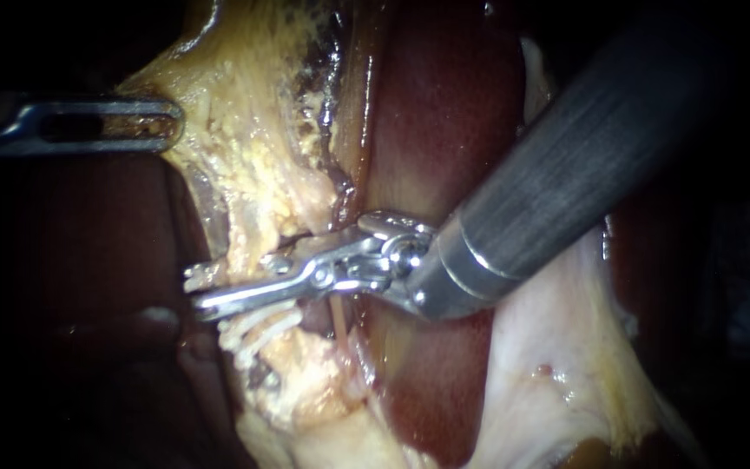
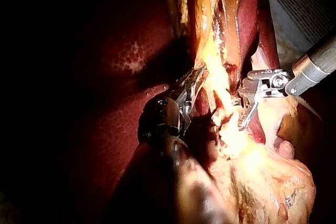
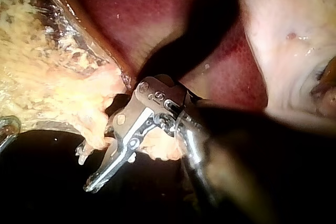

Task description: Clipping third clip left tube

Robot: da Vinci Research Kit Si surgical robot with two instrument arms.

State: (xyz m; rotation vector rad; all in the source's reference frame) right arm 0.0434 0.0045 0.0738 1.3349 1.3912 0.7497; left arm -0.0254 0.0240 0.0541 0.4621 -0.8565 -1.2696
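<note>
Endoscope view puts the right instrument (image 1: 197,291) across the middle, its broad shaft coming down from the upper right and its slim pincer reaching over the left tube (image 1: 245,252). The tube runs top to bottom here, wrapped in yellow fat. The pincer stands narrow with the tube passing between its two halves, and both appear to touch it, so I judge it closed on the tube and not merely beside it.

Just below the pincer, pale clips (image 1: 253,330) already cross the same tube, which fits this one being set above them.

The left instrument (image 1: 169,126) enters from the left, well apart from the work. Its pincer is closed on the edge of the fatty tissue (image 1: 245,148). That hold probably draws the tissue up and sideways so the tube is stretched and stands clear of the dark red liver (image 1: 444,130).

Open room is scarce. A thin strand (image 1: 338,317) hangs just beside the right pincer's hinge, and the liver lies close behind it. The pincer tips show free past the tube's far edge, over dark space. Withdrawing back along the shaft's own line looks the safest way out, to avoid snagging the strand.
</note>
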